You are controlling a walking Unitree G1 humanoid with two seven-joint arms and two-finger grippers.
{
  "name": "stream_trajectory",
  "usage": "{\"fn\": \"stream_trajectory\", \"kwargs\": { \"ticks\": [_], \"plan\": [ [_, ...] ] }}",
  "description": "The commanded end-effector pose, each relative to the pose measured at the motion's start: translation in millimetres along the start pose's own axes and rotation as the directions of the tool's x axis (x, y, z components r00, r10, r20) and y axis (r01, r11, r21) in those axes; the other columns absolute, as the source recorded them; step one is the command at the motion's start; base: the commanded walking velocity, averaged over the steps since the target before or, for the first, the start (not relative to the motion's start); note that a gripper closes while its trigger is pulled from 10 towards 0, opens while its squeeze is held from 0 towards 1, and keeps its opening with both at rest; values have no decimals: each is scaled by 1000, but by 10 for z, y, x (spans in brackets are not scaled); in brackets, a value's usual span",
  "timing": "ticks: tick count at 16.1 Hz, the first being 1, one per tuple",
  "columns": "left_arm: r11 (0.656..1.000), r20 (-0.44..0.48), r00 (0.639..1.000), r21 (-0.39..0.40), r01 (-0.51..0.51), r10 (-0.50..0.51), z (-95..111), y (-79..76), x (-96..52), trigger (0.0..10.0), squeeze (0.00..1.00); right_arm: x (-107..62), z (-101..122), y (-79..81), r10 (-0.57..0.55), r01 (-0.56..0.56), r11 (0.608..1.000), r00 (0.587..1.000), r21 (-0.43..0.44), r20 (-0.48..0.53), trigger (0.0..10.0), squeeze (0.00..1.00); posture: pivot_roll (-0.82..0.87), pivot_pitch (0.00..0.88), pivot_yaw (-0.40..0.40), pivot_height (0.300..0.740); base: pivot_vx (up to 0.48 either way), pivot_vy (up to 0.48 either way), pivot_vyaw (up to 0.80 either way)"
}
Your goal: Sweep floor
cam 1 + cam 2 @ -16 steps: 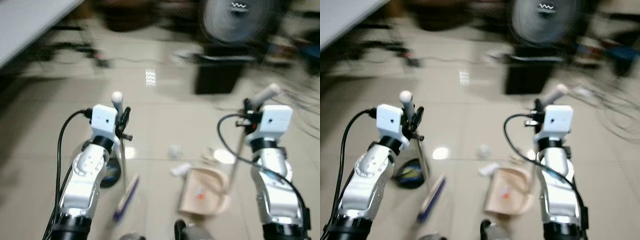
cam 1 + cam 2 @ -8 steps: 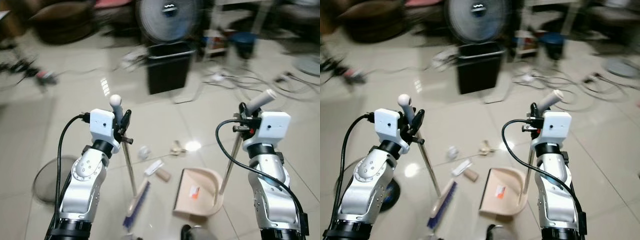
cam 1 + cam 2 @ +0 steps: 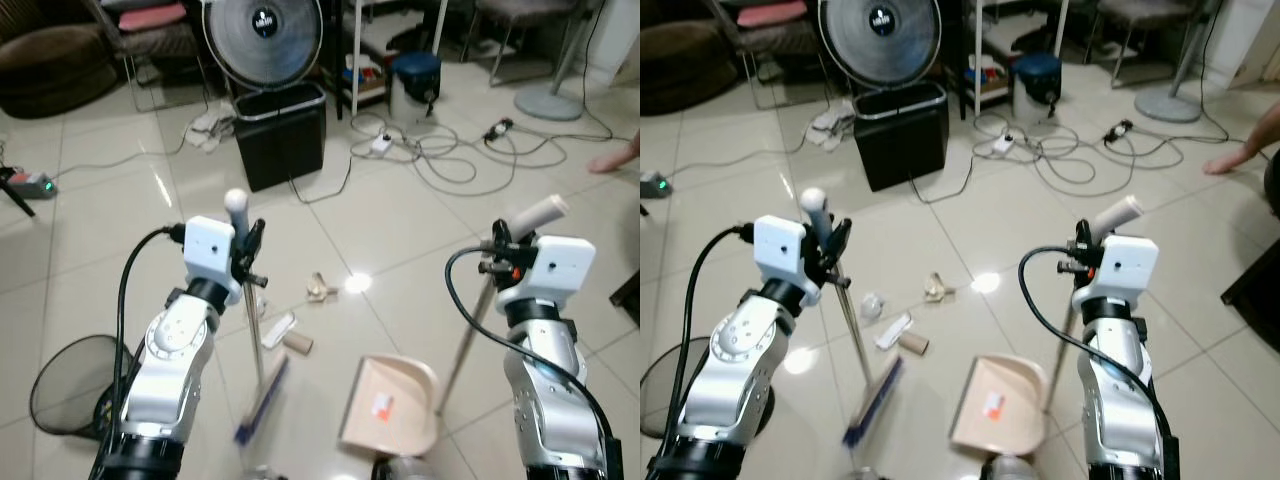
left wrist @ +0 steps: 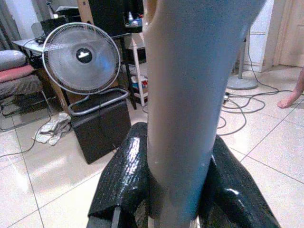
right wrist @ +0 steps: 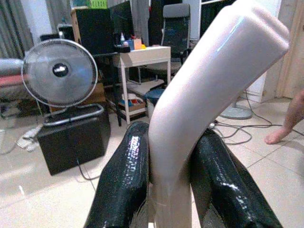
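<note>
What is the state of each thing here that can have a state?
left gripper: shut on the broom handle.
right gripper: shut on the dustpan handle.
broom: held tilted, brush on the floor.
dustpan: pan resting on the floor, handle held up.
black bin: upright, open at the top.
fan: upright; running or not, cannot tell.
litter: lying loose on the tiles, not yet swept.

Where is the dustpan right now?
In the left eye view the beige dustpan lies on the tiled floor low between the arms, nearer the robot's right, its long handle held by the right gripper.
</note>
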State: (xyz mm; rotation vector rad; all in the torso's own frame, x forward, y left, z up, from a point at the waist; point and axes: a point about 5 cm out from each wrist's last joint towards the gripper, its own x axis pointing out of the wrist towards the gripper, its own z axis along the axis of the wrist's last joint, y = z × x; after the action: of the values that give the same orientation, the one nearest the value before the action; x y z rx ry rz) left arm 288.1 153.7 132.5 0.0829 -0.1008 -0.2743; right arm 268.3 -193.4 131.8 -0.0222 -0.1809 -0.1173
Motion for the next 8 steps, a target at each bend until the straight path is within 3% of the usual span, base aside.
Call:
{"fn": "stream_trajectory", "kwargs": {
  "ticks": [1, 8],
  "plan": [
    [1000, 33, 999, 13, -9, 8, 70, 39, 18, 10000, 0, 40, 100, 52, 16, -17, 1000, 998, 9, 61, 10000, 0, -19, 83, 61, 740, 0, 0, 0],
    [1000, 24, 1000, 22, 2, -3, 63, 46, 41, 10000, 0, 56, 93, 44, 14, -14, 1000, 997, -6, 70, 10000, 0, -16, 77, 68, 740, 0, 0, 0]
  ]
}}
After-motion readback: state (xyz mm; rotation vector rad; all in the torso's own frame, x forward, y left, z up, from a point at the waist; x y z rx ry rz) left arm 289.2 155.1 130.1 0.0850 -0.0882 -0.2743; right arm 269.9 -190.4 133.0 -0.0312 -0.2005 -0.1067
